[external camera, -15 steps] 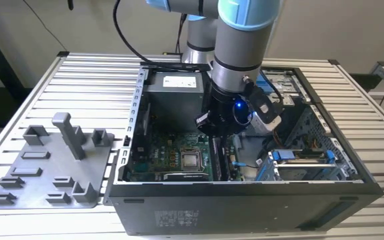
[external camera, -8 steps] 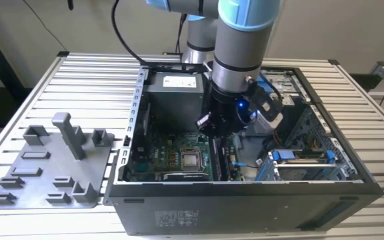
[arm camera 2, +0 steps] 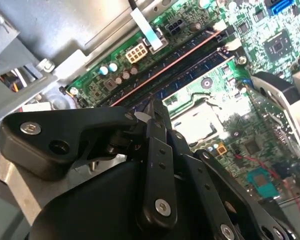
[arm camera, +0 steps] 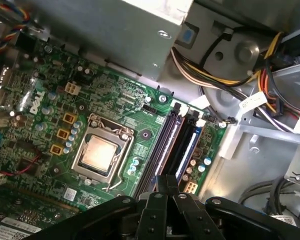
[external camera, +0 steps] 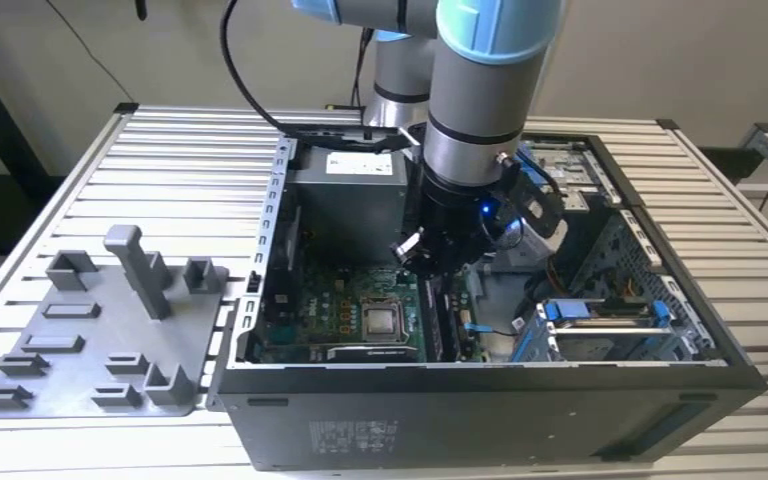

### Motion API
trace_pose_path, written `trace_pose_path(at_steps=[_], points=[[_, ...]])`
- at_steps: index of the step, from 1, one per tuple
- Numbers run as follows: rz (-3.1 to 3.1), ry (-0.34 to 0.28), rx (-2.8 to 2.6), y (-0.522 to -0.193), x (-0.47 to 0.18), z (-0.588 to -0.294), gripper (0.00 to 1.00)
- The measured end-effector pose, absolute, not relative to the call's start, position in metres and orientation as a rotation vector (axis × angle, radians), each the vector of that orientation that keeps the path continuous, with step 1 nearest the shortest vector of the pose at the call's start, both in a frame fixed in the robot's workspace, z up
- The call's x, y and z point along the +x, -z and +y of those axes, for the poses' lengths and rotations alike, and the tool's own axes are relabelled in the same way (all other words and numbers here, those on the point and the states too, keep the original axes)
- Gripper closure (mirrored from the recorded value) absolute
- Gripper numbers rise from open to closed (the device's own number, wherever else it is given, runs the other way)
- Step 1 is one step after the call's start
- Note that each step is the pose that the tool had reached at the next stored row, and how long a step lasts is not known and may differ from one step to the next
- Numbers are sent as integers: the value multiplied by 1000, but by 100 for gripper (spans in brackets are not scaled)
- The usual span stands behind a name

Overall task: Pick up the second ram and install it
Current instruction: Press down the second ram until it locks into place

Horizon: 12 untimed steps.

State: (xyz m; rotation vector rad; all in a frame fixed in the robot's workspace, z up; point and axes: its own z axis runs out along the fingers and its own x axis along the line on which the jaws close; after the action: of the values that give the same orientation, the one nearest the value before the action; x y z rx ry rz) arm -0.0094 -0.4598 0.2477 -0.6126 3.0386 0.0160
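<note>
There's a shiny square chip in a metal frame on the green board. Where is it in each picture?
Exterior view: the shiny square silver chip lies inside the open case, just to the exterior view's left of the long black memory slots.
Second wrist view: the chip lies alongside the slots.
First wrist view: the chip sits mid-board, beside the slots.
Shared landmark: those slots, always next to the chip.

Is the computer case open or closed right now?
Open: the computer case has no cover on top, so the motherboard shows, with the gripper reaching inside.
</note>
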Motion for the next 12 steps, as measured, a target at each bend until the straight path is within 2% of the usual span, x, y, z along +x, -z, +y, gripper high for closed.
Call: trace_pose_path(at_steps=[12], points=[[2980, -21, -857, -246, -9, -460, 89]])
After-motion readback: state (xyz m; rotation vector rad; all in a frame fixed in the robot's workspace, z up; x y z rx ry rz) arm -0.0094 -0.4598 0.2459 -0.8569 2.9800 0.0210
